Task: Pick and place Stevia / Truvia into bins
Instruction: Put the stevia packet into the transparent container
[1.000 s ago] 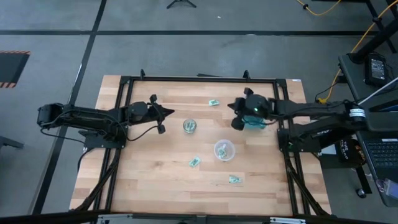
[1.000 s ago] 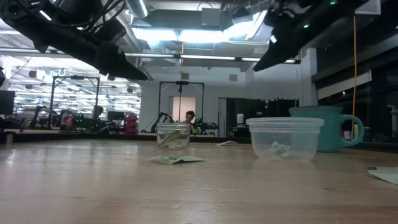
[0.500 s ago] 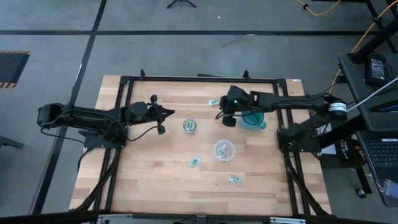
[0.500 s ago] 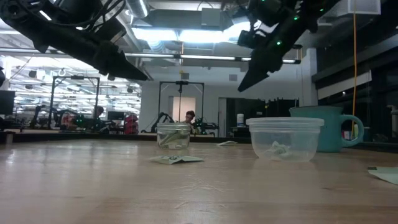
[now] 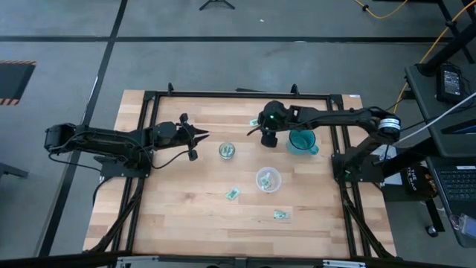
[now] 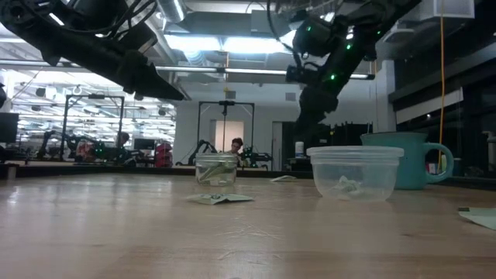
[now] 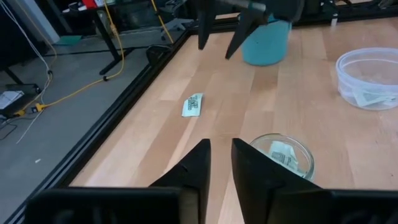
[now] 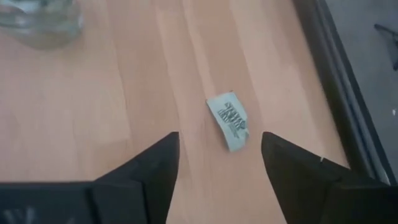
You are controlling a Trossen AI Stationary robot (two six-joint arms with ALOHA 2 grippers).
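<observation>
A light green Stevia packet [image 5: 255, 122] lies flat near the table's far edge. My right gripper [image 5: 260, 137] hovers over it, slanting down and open, its fingers on either side of the packet [image 8: 230, 121] without touching. Two more packets [image 5: 233, 194] [image 5: 280, 214] lie toward the near edge. The small glass jar [image 5: 227, 151] and the wider plastic cup [image 5: 268, 179] stand mid-table, each with packets inside. My left gripper [image 5: 204, 135] waits left of the jar, above the table; its fingers [image 7: 221, 144] stand a narrow gap apart with nothing between them.
A teal mug [image 5: 301, 141] stands right of my right gripper, close to its arm. A black frame rail [image 5: 238, 94] runs along the far edge just beyond the packet. Bare wood lies between the jar and the left rail.
My right gripper has swung from beside the teal mug toward the table's left, sinking and tipping further down, and now stands over the packet near the far edge. Jar, cup and packets lie as before.
</observation>
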